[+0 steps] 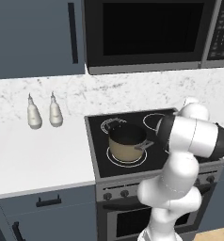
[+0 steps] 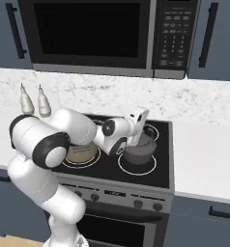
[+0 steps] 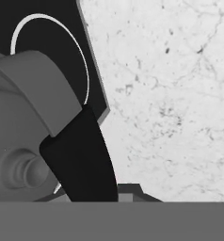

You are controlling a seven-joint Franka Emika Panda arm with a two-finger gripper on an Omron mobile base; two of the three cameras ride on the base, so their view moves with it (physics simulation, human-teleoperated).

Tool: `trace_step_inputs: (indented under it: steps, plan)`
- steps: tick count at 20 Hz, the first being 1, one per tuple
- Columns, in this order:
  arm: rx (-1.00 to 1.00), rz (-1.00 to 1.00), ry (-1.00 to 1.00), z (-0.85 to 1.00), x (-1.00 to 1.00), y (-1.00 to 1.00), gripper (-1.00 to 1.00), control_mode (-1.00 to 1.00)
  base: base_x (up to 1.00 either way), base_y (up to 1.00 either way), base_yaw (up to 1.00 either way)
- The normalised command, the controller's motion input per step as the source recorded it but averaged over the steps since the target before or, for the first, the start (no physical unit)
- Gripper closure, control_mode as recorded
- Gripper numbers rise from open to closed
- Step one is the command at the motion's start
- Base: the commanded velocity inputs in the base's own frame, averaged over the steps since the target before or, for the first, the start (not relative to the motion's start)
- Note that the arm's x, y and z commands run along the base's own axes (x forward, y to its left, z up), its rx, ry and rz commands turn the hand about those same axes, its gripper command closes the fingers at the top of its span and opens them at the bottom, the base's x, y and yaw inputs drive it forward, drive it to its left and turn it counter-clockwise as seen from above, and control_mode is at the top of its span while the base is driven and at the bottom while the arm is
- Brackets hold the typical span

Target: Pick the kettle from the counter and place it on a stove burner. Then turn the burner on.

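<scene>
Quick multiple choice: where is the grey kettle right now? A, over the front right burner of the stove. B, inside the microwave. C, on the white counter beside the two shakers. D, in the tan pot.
A: the kettle sits within the front right burner ring, gripper at its handle.

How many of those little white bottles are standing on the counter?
2. The left bottle and the right bottle stand side by side on the counter, against the back wall, left of the cooktop. More could be hidden outside the views.
</scene>
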Motion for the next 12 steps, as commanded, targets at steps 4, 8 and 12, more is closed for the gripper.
trace_step_inputs:
  steps: [4,8,12]
  plan:
    - [0.0,0.0,0.0,-0.44,0.02,0.0,1.0,-1.0,0.0,0.0,0.0]
    - [-0.02,0.0,0.0,-0.48,0.0,0.0,1.0,-1.0,0.0,0.0,0.0]
    - [-0.07,0.0,0.0,-0.25,0.0,0.0,1.0,-1.0,0.0,0.0,0.0]
